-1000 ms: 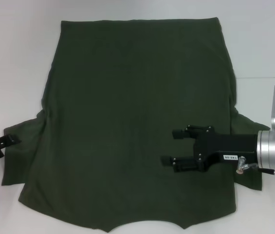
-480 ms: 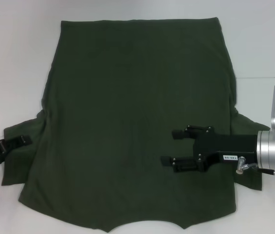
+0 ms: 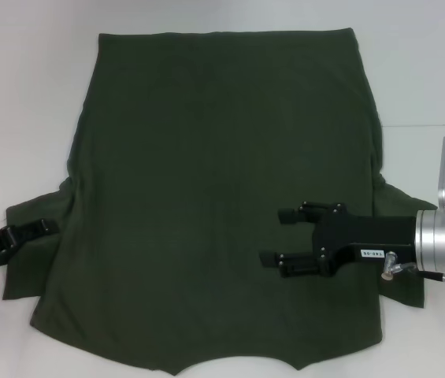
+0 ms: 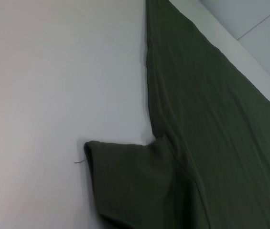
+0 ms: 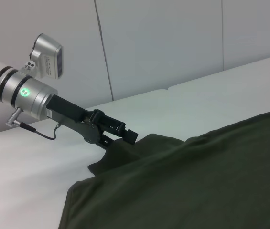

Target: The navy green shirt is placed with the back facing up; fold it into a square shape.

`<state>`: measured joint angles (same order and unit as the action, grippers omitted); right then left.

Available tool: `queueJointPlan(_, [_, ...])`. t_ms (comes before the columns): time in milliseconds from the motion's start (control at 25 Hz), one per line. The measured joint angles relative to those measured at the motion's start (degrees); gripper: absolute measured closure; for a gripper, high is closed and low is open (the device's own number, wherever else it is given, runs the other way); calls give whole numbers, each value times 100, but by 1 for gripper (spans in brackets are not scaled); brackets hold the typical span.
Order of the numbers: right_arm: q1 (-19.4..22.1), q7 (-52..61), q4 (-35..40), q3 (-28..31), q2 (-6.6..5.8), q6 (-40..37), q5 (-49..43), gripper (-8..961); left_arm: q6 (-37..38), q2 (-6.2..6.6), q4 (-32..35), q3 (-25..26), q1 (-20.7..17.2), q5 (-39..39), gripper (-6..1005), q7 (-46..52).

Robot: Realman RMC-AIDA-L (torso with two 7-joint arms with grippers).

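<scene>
The navy green shirt (image 3: 206, 157) lies spread flat on the white table, hem at the far side and collar edge near me, a short sleeve sticking out on each side. My right gripper (image 3: 273, 236) hovers open over the shirt's near right part, fingers pointing left and holding nothing. At the outer edge of the left sleeve (image 3: 29, 252) is my left gripper (image 3: 42, 227). From the right wrist view, the left gripper (image 5: 131, 137) reaches that sleeve's edge with its fingers apart, one above the cloth. The left wrist view shows the sleeve (image 4: 125, 181) and shirt side, but no fingers.
Bare white table (image 3: 25, 94) surrounds the shirt on the left, far and right sides. A table seam (image 3: 427, 126) runs at the right. Grey wall panels (image 5: 158, 43) stand beyond the table in the right wrist view.
My left gripper has slid a little further rightwards over the left sleeve's edge. The right arm and the shirt have not moved.
</scene>
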<state>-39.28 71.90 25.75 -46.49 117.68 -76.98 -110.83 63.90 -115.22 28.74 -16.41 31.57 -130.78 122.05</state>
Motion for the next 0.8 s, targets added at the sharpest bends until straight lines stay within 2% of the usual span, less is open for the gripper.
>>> queueJointPlan(320, [-1, 0, 0, 0, 0, -1, 0, 28, -3, 0, 9, -2, -1, 0, 172, -3])
queueJointPlan(560, [-1, 0, 0, 0, 9, -7, 0, 28, -21, 0, 14, 2, -8, 0, 369, -1])
queueJointPlan(760, [-1, 0, 0, 0, 9, -9, 0, 29, -23, 0, 17, 12, -20, 0, 576, 2])
queueJointPlan(800, [-1, 0, 0, 0, 9, -9, 0, 29, -22, 0, 18, 12, -20, 0, 575, 2])
